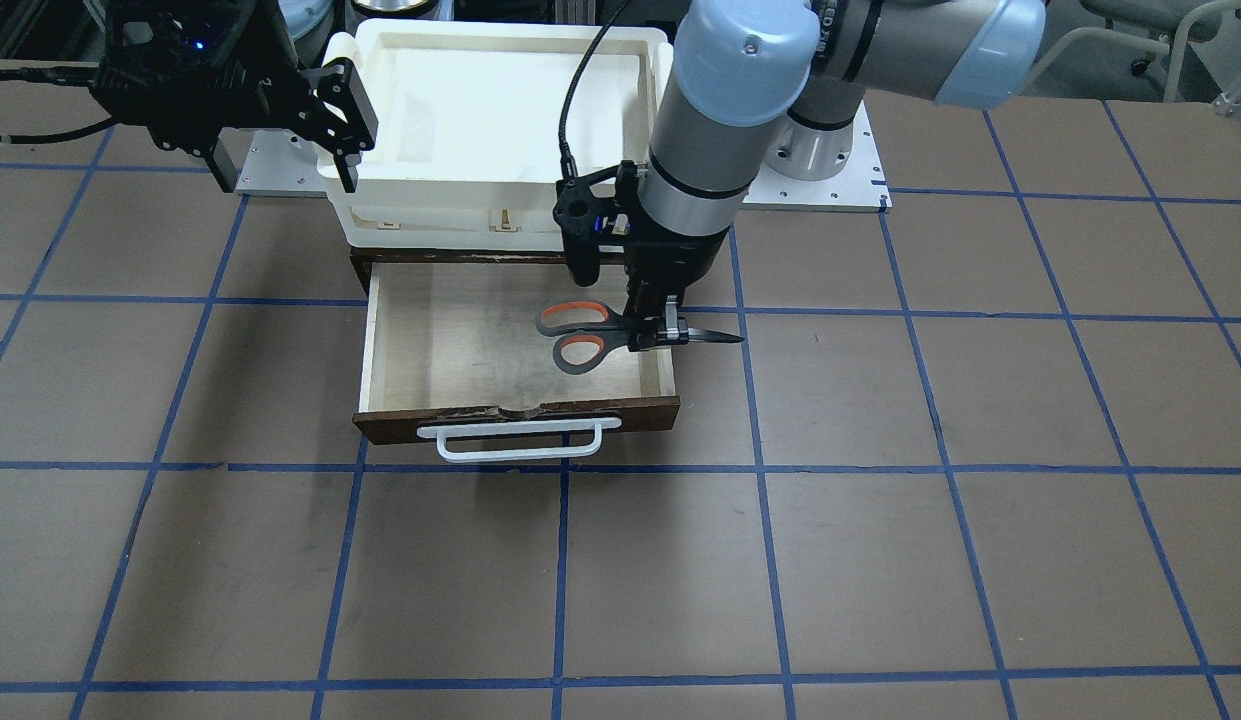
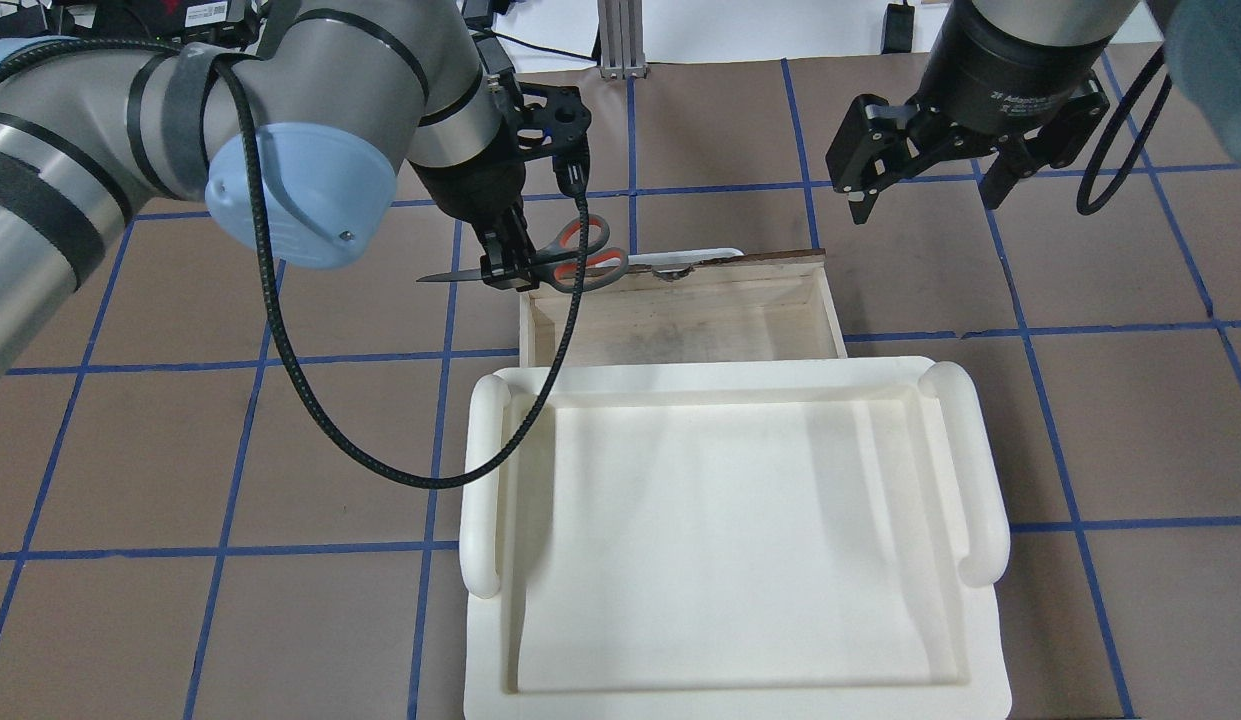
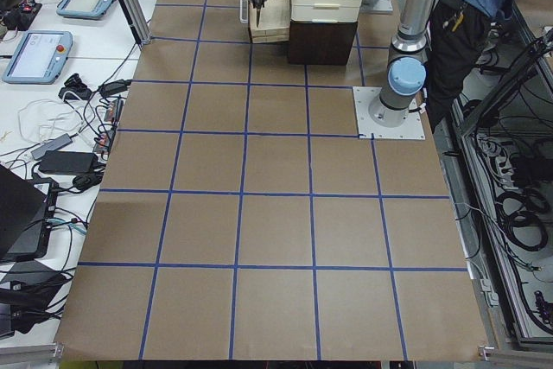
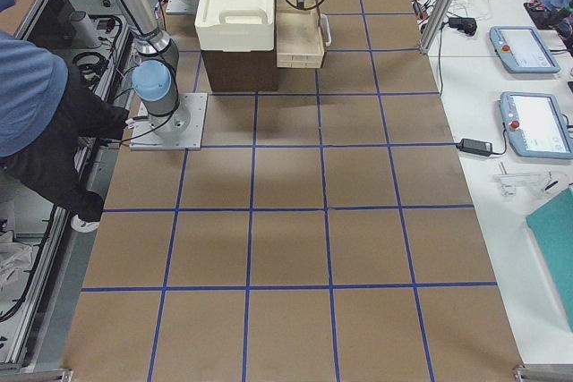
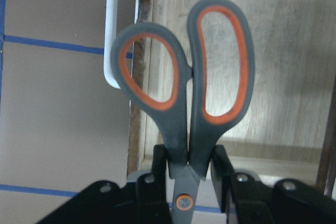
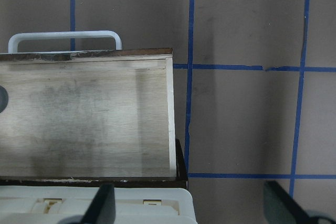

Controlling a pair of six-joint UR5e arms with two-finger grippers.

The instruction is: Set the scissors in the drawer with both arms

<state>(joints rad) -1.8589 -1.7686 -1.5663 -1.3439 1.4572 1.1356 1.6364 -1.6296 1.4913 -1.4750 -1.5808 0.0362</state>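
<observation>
1. Left gripper (image 1: 656, 336): clamped on the scissors (image 1: 580, 335) near the pivot.
2. Scissors: handles over the open drawer (image 1: 435, 345), blades projecting past its side wall.
3. Right gripper (image 2: 925, 185): fingers apart, raised near the drawer's opposite side.

The scissors (image 1: 612, 322), with grey handles lined orange and blades closed, hang level, pinched near the pivot by the left gripper (image 1: 660, 336). Their loops are over the open drawer (image 1: 450, 345) and the blade tips reach past its side wall.
</observation>
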